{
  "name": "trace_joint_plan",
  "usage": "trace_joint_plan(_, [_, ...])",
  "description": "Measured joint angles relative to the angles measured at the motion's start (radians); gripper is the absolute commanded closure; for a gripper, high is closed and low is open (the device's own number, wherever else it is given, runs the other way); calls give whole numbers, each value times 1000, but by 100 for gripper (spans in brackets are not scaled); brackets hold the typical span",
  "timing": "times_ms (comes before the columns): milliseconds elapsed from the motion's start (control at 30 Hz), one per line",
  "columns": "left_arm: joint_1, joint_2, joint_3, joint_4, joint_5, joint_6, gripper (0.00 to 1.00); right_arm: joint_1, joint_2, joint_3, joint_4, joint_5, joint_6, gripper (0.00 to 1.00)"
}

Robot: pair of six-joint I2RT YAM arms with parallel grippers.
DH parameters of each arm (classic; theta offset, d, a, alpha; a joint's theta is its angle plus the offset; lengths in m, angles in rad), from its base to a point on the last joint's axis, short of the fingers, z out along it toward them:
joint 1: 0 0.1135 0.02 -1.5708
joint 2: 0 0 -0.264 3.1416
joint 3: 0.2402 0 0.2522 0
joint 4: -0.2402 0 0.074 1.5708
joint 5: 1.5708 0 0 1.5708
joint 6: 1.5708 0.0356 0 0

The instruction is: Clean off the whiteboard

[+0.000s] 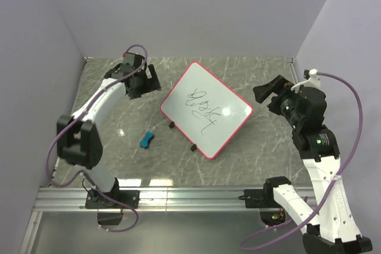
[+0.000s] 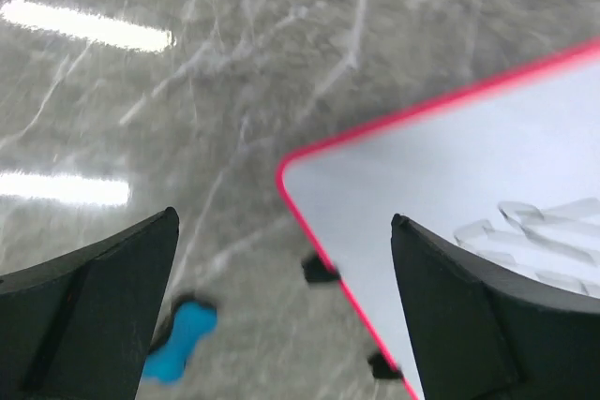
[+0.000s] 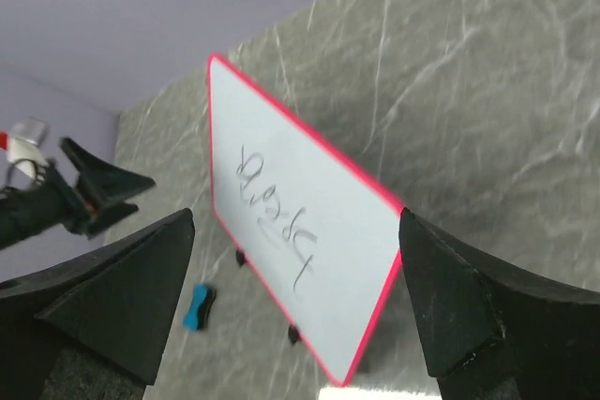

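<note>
**Scribbled whiteboard between two spread grippers**

From the top we see the whiteboard [image 1: 206,109] lying mid-tabletop [image 1: 119,114], turned cornerwise, with black scribbles on it. The blue eraser [image 1: 146,140] lies apart, off its near-left edge. The left gripper [image 1: 149,79], jaws apart, is near the far-left edge; the right gripper [image 1: 268,92], jaws apart, is near the right corner.

Left wrist: between spread fingers we see a red-rimmed corner and the eraser.

Right wrist: the whole board shows between spread fingers

Grey, white-veined worktop [image 1: 256,153] before me, enclosed on three sides by pale lilac walls [image 1: 196,10]. A small blue, bone-shaped eraser [image 1: 146,140] lies flat on my left half of the worktop, touching nothing else. An aluminium rail [image 1: 190,197] runs along the near edge. Bright glints mark the surface.
</note>
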Motion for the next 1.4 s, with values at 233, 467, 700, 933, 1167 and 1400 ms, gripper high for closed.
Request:
trace_joint_plan(233, [7,-294,-100,-85,-32,5,1,0,-119,1,-135,-92,40,4])
trace_joint_plan(467, [-54,-351,-473,-113,-32,-5,1,26,-216,-6,-180,-146,58,5])
trace_joint_plan(700, [-109,-308,-521,-95,-37,6,1,28,-224,-6,-275,-171,45,6])
trace_joint_plan(933, [-123,-201,-513,-51,-37,34,2,28,-252,-6,-350,-154,24,6])
trace_joint_plan(1167, [-129,-181,-555,-10,-26,32,28,28,-246,-6,-386,-111,3,6])
trace_joint_plan(1400, [-133,-169,-557,-7,-16,32,50,28,-199,-6,-386,-65,-9,6])
